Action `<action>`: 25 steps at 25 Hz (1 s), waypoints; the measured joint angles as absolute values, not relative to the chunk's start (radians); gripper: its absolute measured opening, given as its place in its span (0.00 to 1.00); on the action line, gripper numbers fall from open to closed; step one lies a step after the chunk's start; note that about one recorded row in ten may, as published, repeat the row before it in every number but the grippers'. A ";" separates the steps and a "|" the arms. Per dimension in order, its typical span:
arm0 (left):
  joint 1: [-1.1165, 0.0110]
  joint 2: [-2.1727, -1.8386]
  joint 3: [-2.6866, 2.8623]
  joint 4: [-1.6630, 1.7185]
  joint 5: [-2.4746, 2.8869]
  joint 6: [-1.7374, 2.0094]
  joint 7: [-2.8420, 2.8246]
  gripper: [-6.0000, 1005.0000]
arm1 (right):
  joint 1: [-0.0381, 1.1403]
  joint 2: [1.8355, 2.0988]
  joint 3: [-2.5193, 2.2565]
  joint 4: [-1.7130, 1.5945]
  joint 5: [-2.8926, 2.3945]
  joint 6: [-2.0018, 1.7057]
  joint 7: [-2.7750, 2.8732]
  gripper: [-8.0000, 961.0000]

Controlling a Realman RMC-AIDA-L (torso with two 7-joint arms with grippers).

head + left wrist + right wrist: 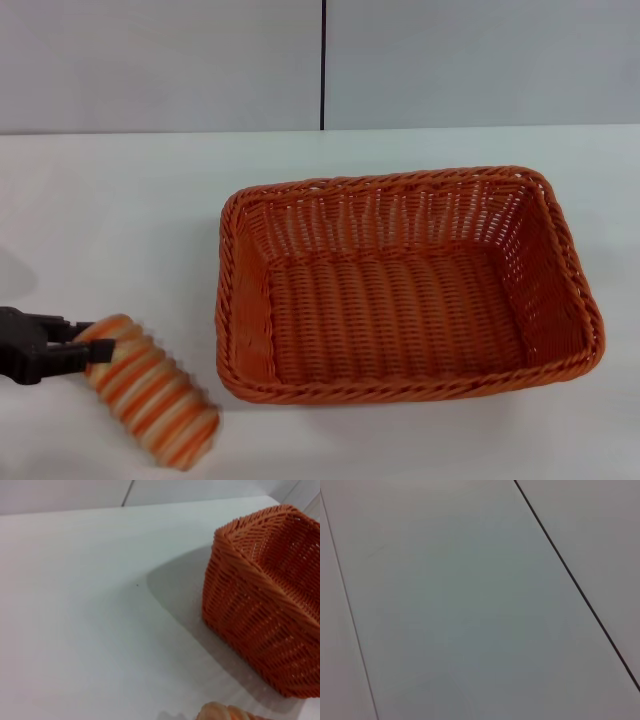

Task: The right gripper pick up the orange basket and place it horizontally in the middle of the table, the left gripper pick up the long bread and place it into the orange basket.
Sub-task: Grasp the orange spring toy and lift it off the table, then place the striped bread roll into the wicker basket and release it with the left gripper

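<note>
The bread (152,391) is sitting at the near left of the table (120,220), just outside the basket's (405,285) left near corner and apart from it; whether it is lifted or resting on the white top I cannot tell. Its long axis is running diagonally, one end pointing back toward the left gripper (88,347), the other slanting toward the near edge. That gripper is reaching in from the left edge, its black fingers closing on the bread's upper end, so it is gripping the loaf at one tip and not at the middle. The basket is lying to the right of the bread, long side across, empty, sitting roughly mid-table. The coming move, I judge, is calling for a carry rightward and up over the braided rim, turning the loaf to lie along the basket's length. In the left wrist view the bread's tip (225,712) is peeking in, with the basket's corner (265,600) beyond. The right gripper is showing in no view; its camera is facing a bare panelled wall (470,605).
</note>
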State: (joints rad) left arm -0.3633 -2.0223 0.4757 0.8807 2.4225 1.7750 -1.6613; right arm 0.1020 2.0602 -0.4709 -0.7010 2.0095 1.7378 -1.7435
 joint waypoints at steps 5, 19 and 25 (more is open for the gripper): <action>-0.364 -2.019 0.451 0.924 2.422 1.803 -1.671 0.37 | 0.103 2.059 -0.471 -0.701 2.009 1.738 -1.742 0.48; -0.428 -1.951 0.317 1.078 2.380 1.919 -1.789 0.27 | 0.101 2.054 -0.469 -0.701 2.010 1.744 -1.741 0.49; -0.471 -1.912 0.323 1.144 2.219 1.932 -1.999 0.23 | 0.103 2.054 -0.469 -0.701 2.013 1.748 -1.740 0.49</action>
